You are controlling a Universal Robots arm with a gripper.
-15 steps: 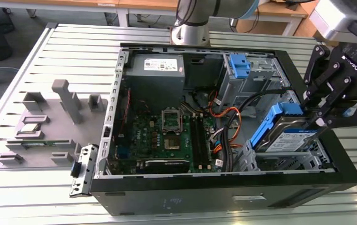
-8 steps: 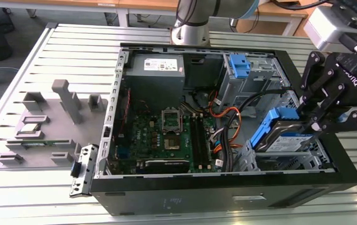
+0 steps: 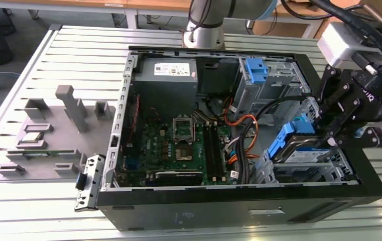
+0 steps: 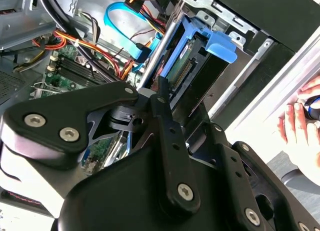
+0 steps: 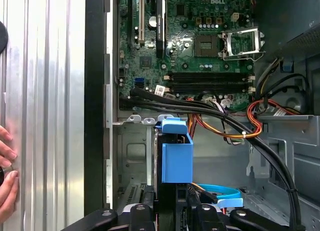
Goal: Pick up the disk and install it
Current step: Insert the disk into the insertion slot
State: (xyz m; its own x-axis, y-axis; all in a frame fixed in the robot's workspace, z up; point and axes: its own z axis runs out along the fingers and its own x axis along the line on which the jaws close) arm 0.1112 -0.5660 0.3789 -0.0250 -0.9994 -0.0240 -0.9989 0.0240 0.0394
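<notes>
- Gripper (image 3: 330, 135) is clenched on the disk (image 3: 303, 150), over the case (image 3: 244, 206) at the exterior view's right.
- Disk is tilted, low end in the mouth of the drive bay (image 3: 314, 173) and high end up at the fingers. Judged not seated yet.
- First wrist view: the disk is edge-on with its blue rail (image 5: 176, 158) facing the camera. Black fingers (image 5: 142, 213) flank it.
- Second wrist view: the disk's connector edge (image 4: 181, 71) points in toward the motherboard (image 4: 65, 71) and wiring.
- Step in hand, as I judge it: installing, i.e. sliding the disk into the bay.
- To do it well: level the disk so both blue rails meet the bay guides together. A tilted entry is likely to jam one rail.
- Push along the bay's axis only. A sideways shove could rack the thin metal cage.
- Watch the black cables (image 5: 225, 118) and the blue flat cable (image 5: 220, 191) just beside the bay, since either could get pinched under the disk.
- Hold firm until the rails catch. The smooth metal body could slip in the fingers.
- Person's hand (image 5: 6, 166) rests on the table (image 5: 50, 91) outside the case wall, well apart from the disk. Worth minding anyway.
</notes>
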